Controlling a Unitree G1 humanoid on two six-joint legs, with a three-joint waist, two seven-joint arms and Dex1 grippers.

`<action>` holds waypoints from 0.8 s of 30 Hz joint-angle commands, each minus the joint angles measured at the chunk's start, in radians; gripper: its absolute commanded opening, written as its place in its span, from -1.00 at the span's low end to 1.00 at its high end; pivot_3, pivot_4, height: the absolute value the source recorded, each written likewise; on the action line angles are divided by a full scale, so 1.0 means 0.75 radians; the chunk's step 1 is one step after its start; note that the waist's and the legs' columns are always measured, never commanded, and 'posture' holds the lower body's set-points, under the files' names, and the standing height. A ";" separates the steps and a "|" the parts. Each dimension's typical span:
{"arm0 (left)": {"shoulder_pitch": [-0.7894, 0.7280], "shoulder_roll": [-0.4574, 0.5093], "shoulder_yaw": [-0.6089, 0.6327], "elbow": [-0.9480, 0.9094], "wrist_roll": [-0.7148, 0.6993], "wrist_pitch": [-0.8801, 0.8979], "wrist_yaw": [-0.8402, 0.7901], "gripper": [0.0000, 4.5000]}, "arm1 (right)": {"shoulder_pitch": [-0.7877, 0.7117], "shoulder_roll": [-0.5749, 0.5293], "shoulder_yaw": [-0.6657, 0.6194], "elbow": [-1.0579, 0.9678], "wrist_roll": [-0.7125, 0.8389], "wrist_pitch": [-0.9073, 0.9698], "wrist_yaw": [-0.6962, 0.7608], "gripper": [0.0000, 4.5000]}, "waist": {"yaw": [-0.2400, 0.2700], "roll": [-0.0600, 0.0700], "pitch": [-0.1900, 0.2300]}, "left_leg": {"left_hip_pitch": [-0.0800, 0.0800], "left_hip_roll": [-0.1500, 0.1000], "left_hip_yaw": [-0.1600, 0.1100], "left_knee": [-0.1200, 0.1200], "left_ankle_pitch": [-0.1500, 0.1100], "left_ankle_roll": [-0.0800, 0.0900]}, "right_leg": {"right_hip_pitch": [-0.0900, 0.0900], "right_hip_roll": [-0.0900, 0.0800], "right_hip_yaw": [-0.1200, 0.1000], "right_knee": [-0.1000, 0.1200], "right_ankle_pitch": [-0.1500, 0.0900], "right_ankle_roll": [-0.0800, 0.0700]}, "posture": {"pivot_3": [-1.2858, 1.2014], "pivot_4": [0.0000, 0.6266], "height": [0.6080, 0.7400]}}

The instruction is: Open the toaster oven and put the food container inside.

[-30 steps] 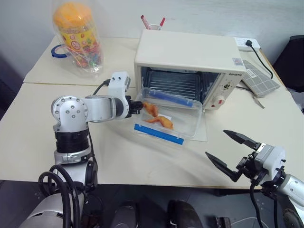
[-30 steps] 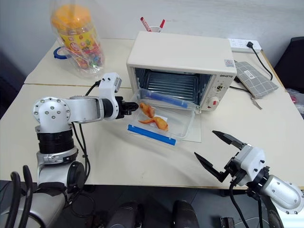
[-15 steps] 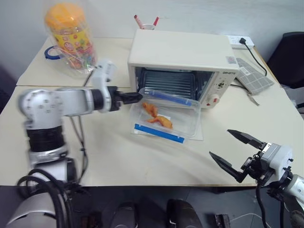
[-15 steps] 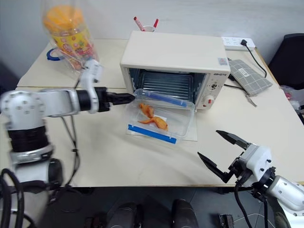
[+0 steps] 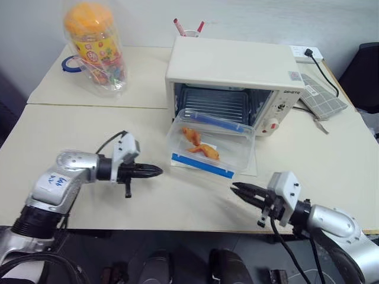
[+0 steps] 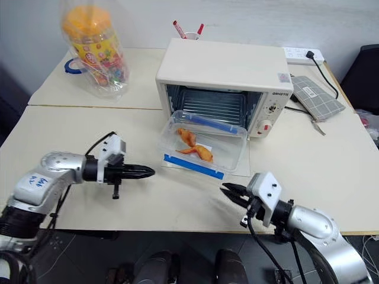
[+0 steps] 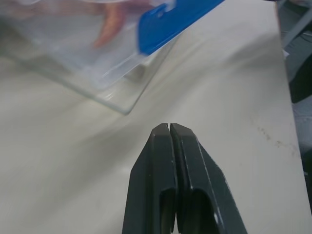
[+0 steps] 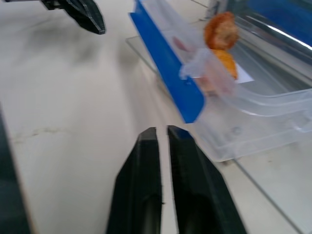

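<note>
left gripper (image 5: 155,171) let go of the food container (image 5: 210,143) and backed off, now closed, empty; right gripper (image 5: 238,189) closed too; container sits half on the open door of the toaster oven (image 5: 234,65) — still needs a push in

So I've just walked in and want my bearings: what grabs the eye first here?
The open toaster oven at the back of the table, with the food container resting on its dropped door, half out. Nearer, the left hand and right hand hover shut, pointing inward. A tall orange-lidded jar stands far left.
</note>
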 commanded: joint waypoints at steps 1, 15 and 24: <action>-0.047 -0.081 0.010 -0.015 0.054 -0.031 0.074 -1.00 | -0.101 0.020 0.022 0.042 -0.030 0.005 -0.010 -0.98 | -0.001 0.000 0.000 | 0.000 0.000 0.000 0.000 0.000 0.000 | 0.000 0.001 -0.001 0.000 0.000 0.000 | 0.03 -0.52 1.00; -0.279 -0.526 0.036 0.247 0.255 -0.119 0.456 -1.00 | -0.515 0.099 0.040 0.482 -0.243 -0.115 -0.038 -0.98 | -0.001 0.000 0.000 | -0.002 -0.001 -0.001 0.002 0.001 0.001 | 0.001 0.001 -0.003 0.000 0.002 0.003 | 0.03 -0.52 1.00; -0.490 -0.758 0.127 0.626 0.348 -0.359 0.688 -1.00 | -0.792 0.159 0.016 0.905 -0.379 -0.367 -0.058 -0.98 | -0.006 0.000 0.000 | -0.003 -0.003 -0.001 0.002 0.002 0.002 | 0.001 0.001 -0.005 -0.001 0.002 0.004 | 0.03 -0.52 1.00</action>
